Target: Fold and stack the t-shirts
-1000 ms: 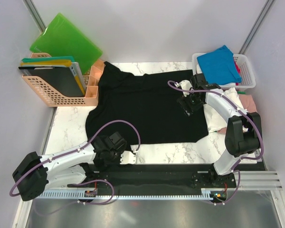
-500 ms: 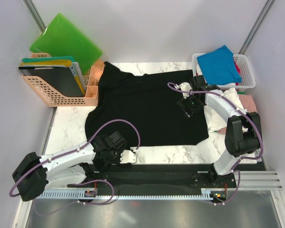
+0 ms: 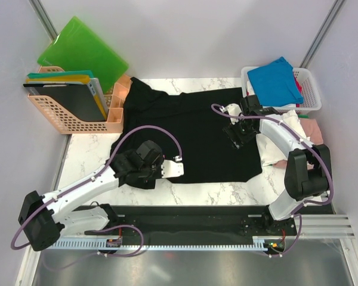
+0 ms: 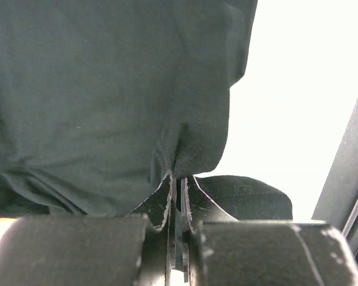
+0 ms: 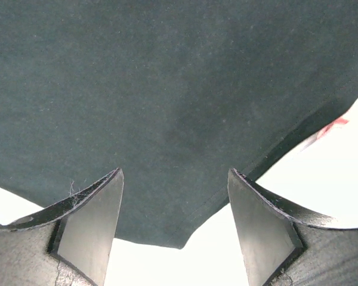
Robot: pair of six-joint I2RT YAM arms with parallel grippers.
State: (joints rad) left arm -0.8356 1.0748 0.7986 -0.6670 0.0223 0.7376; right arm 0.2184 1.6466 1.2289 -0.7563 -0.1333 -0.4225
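Lying spread across the middle of the marble table (image 3: pixel 86 156), the black t-shirt (image 3: pixel 191 134) fills the centre of the top view. Its upper left part rides up against a peach file rack (image 3: pixel 71 119).

The left tool (image 3: pixel 176 169) sits at the shirt's lower left edge. In the left wrist view this tool (image 4: pixel 177 183) is clenched on a fold of the black cloth, which is pinched between the two fingers and bunches just above them.

The right tool (image 3: pixel 238 132) hangs over the shirt's right side, near its right edge. In the right wrist view this tool (image 5: pixel 175 173) is released, jaws wide apart. The black cloth fills the frame beyond it, and the shirt's edge crosses low in the gap between the fingers. Whether the fingers touch the cloth cannot be told.

At the upper right, a bright blue t-shirt (image 3: pixel 274 80) lies on top of a white basket (image 3: pixel 311 89). White cloth (image 3: pixel 286 128) and pink cloth (image 3: pixel 313 126) lie just right of the black shirt.
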